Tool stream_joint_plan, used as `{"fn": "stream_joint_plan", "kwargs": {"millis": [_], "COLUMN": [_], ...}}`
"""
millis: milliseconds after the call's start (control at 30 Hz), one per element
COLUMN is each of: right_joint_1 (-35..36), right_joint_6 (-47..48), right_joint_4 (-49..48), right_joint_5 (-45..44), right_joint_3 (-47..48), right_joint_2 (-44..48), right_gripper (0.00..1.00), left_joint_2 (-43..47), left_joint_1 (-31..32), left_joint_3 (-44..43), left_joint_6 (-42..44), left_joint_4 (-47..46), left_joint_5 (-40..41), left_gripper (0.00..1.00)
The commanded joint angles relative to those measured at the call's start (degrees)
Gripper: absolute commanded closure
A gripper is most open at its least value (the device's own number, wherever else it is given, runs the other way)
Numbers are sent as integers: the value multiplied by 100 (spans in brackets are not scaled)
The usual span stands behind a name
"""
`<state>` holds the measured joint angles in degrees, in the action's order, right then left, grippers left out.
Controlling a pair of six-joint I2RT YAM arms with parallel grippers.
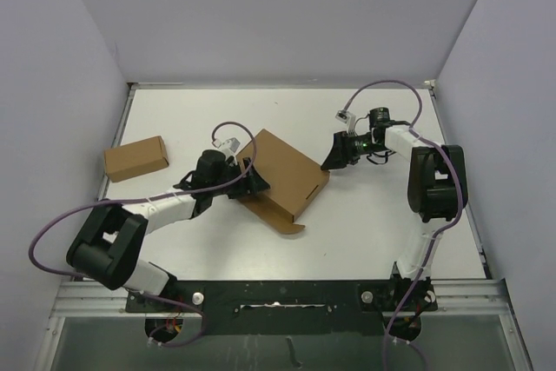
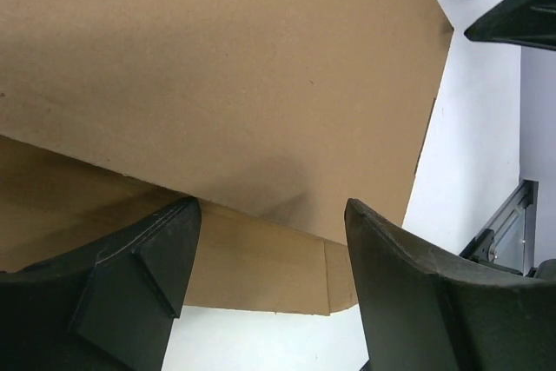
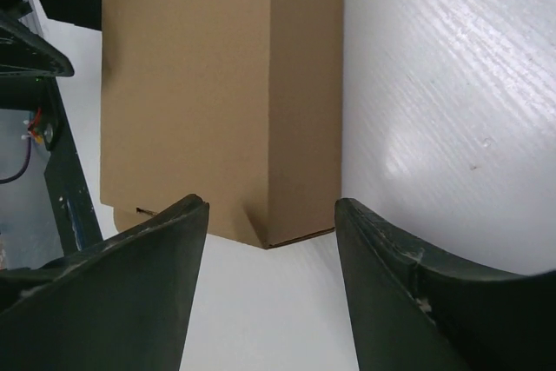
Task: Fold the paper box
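The white table (image 1: pixel 373 223) bears two cardboard things. The paper box (image 1: pixel 282 178) lies mid-table — a small cardboard box (image 1: pixel 135 159) near its left edge.

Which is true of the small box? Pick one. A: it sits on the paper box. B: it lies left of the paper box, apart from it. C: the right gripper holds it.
B: the small box lies well left of the paper box with a gap between, and the right gripper is open and empty.

The paper box (image 1: pixel 285 173) is plain brown cardboard, matt and smooth. The white table (image 3: pixel 452 84) shows a faint sheen with fine streaks.
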<state>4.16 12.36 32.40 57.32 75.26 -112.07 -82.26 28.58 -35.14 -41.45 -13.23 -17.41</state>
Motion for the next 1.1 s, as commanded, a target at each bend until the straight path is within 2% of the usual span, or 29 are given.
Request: {"fn": "stream_joint_plan", "kwargs": {"millis": [0,300,467,667,833,933,1067], "right_joint_1": [23,-278,-506,-824,-855,-542,147], "right_joint_6": [50,538,850,1302,2097,2756,3071], "right_joint_4": [267,796,1009,1126,1099,1119,537], "right_joint_5": [320,-57,-323,-623,-567,-267,-173], "right_joint_3": [86,-488,-809,-845,-1015,-1107,-1415], "right_joint_2": [55,455,884,1607,2530,3026,3577], "right_gripper": [42,63,66,52,45,40,17], "left_joint_2": [-348,-784,-943,-438,865,1512,1920], "left_joint_1": [38,40,124,311,420,671,1466], "left_joint_3": [-469,-802,-959,-797,-121,424,1102], "left_joint_6": [96,218,385,902,1828,2390,3452], "left_joint_4": [-490,-496,-507,-610,-828,-1313,-2408], "left_joint_5": [-193,-406,-634,-704,-593,-673,-729], "left_gripper": [34,37,36,35,33,32,30]}}
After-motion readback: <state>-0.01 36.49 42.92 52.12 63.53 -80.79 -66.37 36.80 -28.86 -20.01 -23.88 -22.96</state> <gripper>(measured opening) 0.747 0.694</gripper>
